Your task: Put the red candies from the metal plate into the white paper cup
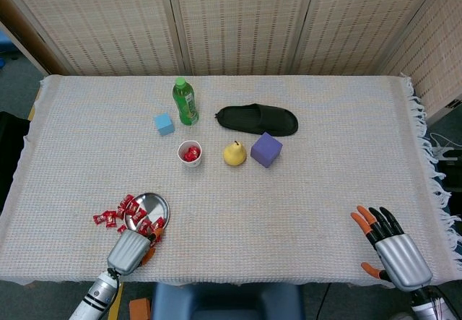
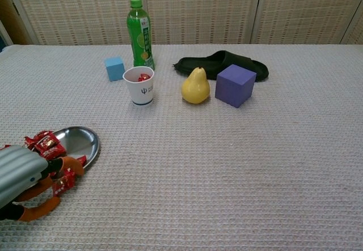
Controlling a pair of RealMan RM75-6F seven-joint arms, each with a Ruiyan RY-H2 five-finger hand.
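Observation:
The metal plate (image 1: 149, 206) (image 2: 78, 139) lies near the table's front left. Red candies (image 1: 108, 219) (image 2: 45, 142) sit on its left side and spill onto the cloth beside it. My left hand (image 1: 130, 250) (image 2: 24, 174) reaches over the plate's near rim. Its fingers (image 2: 70, 165) curve above a loose red candy (image 2: 62, 183) and the thumb lies just below it, without closing on it. The white paper cup (image 1: 190, 153) (image 2: 139, 85) stands upright mid-table with red candies inside. My right hand (image 1: 390, 245) hovers at the front right, fingers spread, holding nothing.
Behind the cup stand a green bottle (image 1: 185, 101) and a small blue cube (image 1: 164, 123). A yellow pear (image 1: 234, 153), a purple cube (image 1: 266, 149) and a black shoe (image 1: 257, 119) lie to the cup's right. The table's front edge runs just under both hands.

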